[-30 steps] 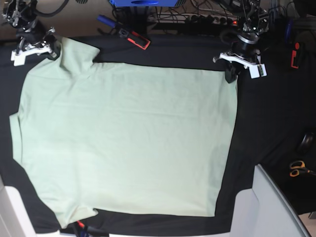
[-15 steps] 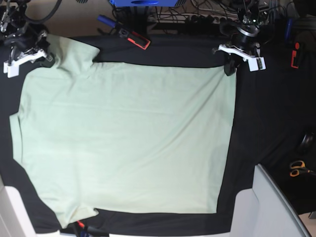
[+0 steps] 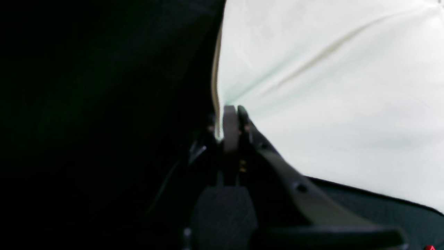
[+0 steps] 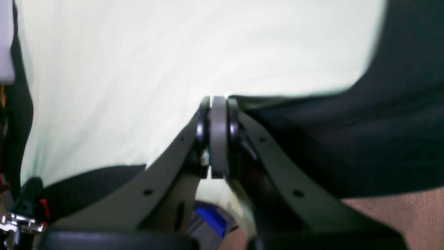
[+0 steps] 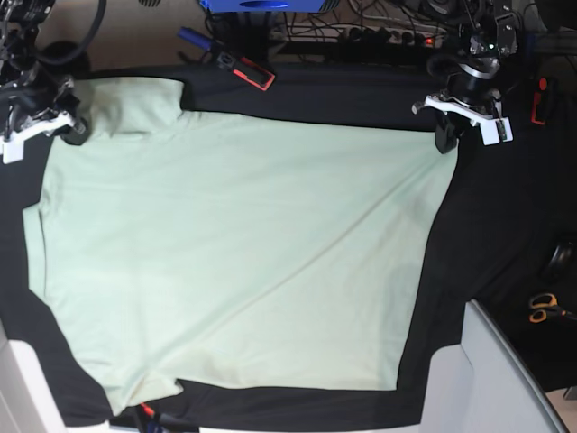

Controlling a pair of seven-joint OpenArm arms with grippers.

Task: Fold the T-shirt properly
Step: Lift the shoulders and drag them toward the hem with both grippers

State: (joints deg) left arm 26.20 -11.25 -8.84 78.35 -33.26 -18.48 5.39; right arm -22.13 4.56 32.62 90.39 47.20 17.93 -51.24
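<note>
- While both far corners are pinched, the T-shirt (image 5: pixel 234 253) lies spread flat across the black table cover (image 5: pixel 487 234), filling most of it; near hem and near-left sleeve rest free by the near edge.
- Near risk: nothing holds the near half, so a hard pull on the far corners would likely drag the whole shirt instead of tensioning it, and the near-left sleeve could bunch or skew.
- Middle: a diagonal crease runs from the far-right corner toward the near-left; uneven pull between the arms could set it in and give a crooked fold.
- Far right: left gripper (image 5: pixel 448 137) is clamped tight on the shirt's far-right corner; wrist view shows only a thin edge of cloth between the jaws (image 3: pixel 230 119), so it could slip out.
- Far left: right gripper (image 5: pixel 65 126) is closed on the far-left edge beside the sleeve (image 4: pixel 218 104); the bite is small here too, same slip risk.
- Versus the earlier base frames: both grippers have moved outward, right arm further left, left arm further right.
- The far edge is now stretched wider, the far-right corner drawn out into a point, and the diagonal tension crease is new.
</note>
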